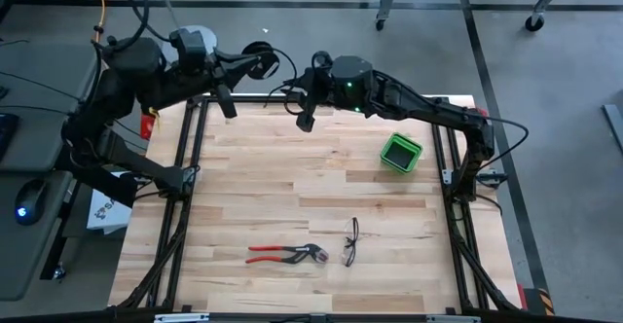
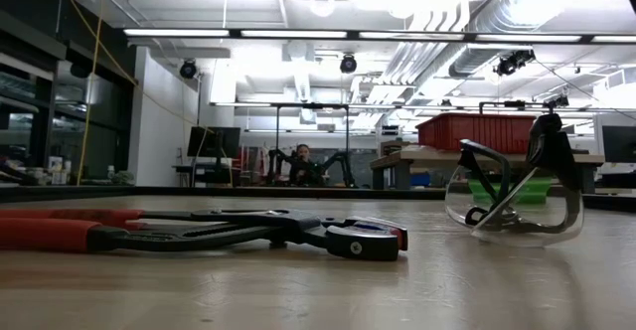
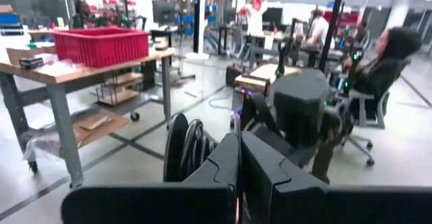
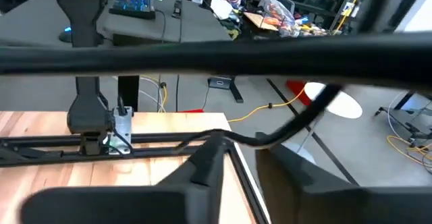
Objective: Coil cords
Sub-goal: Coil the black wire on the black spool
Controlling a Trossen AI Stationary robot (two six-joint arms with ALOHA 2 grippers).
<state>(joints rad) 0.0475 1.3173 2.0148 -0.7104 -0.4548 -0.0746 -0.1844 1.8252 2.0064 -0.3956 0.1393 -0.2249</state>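
Observation:
The cord is thin and black. Part of it is wound into a few loops (image 3: 191, 146) that stand upright beside my left gripper (image 3: 238, 164), which is shut on it above the table's far left corner (image 1: 255, 65). A loose strand (image 4: 270, 137) runs on from the coil (image 1: 265, 62) to my right gripper (image 4: 244, 158). That gripper is lower than the left one, just right of it (image 1: 295, 91). It is open, and the strand crosses the gap between its fingertips. Neither gripper shows in the low view. My left gripper is shut on the cord next to the coil (image 3: 202, 158), and its own fingers hide the place of contact. The fingers point level toward the right arm. The loops are clear of the table. My right gripper has the strand lying over one fingertip (image 4: 214, 136); I cannot tell whether it touches.
Red-handled pliers (image 1: 285, 255) and safety glasses (image 1: 350, 243) lie near the table's front edge. A green box (image 1: 400, 153) stands at the right. A yellow cable (image 1: 100, 2) hangs beyond the far left corner. The middle of the wooden table (image 1: 292, 177) is bare.

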